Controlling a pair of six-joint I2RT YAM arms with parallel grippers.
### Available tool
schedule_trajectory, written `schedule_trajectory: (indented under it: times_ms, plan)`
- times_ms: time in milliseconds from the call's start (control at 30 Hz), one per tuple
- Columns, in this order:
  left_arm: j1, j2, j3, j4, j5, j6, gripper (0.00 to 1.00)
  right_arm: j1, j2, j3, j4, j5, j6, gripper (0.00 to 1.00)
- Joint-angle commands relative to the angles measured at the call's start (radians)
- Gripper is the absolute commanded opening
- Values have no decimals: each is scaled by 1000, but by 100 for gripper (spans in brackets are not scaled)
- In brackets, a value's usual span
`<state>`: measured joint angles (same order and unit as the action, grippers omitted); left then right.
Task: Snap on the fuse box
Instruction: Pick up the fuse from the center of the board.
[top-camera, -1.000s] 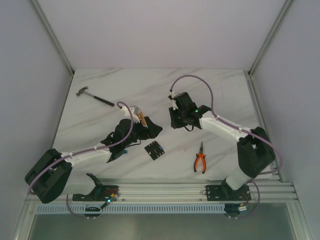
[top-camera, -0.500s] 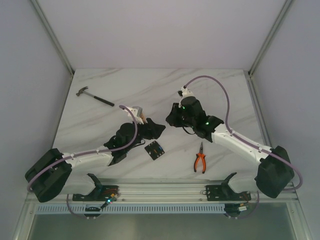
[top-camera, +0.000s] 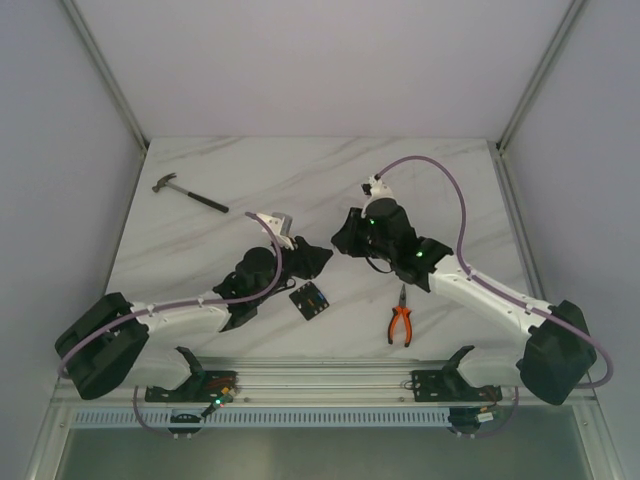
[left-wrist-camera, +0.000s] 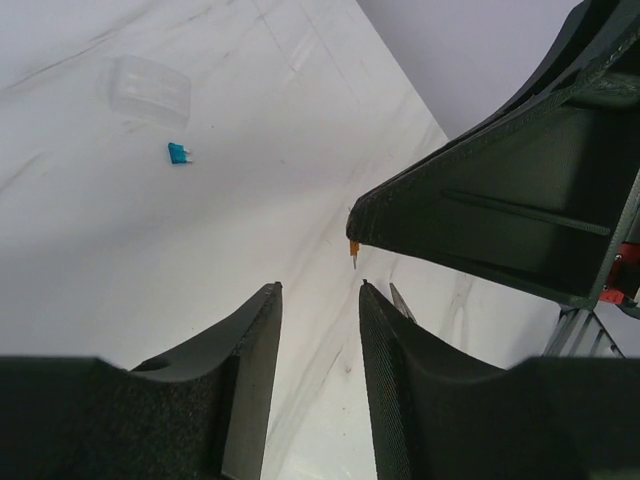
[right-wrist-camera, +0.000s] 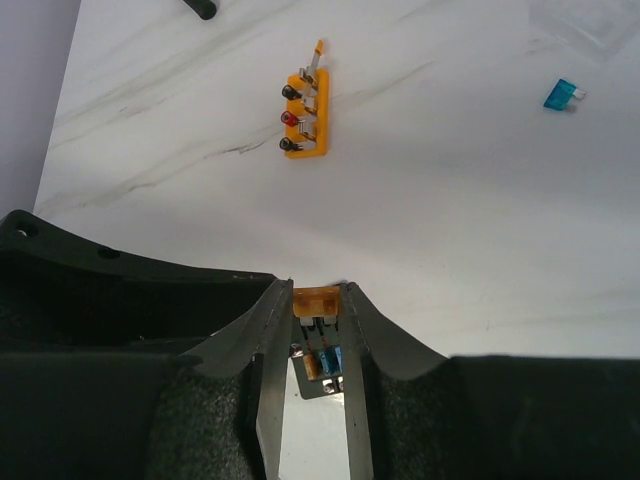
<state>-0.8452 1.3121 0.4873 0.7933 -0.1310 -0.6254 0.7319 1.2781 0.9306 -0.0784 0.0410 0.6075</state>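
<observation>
Your left gripper (left-wrist-camera: 320, 285) has narrowed, half-open and empty; the right gripper (right-wrist-camera: 315, 284) pinches an orange fuse (right-wrist-camera: 318, 298). Bumping them could drop it short of the fuse box (top-camera: 310, 299).

Bright, even light from overhead washes the white desk (top-camera: 300, 180). Shadows under the arms (top-camera: 180, 315) are faint and soft-edged. The top view is grainy and slightly soft. In both wrist views the dark fingers (left-wrist-camera: 250, 400) at 6 o'clock are blurred and underexposed, while the desk beyond is sharp.

Hammer (top-camera: 190, 195) far left on marble table (top-camera: 300, 170), orange-handled pliers (top-camera: 401, 322) near front, orange block (right-wrist-camera: 306, 113) with studs, maybe terminals.
</observation>
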Motion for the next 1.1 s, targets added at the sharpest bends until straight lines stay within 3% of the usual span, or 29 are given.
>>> schedule_trajectory:
  times_ms: [0,500,767,900,1067]
  plan:
    - [-11,19,39,64,12,36,45,12,-22,-12,31,21,22,17]
    - [-17,53,79,73,5,76,28,27,-23,-16,46,13,40,17]
    - [-17,49,77,60,4,86,10,29,-24,-21,58,0,38,21]
    - [-17,38,76,34,0,110,3,29,-28,-22,78,-20,11,28]
    - [-9,11,81,-44,-2,167,0,10,-53,-11,91,-95,-78,48]
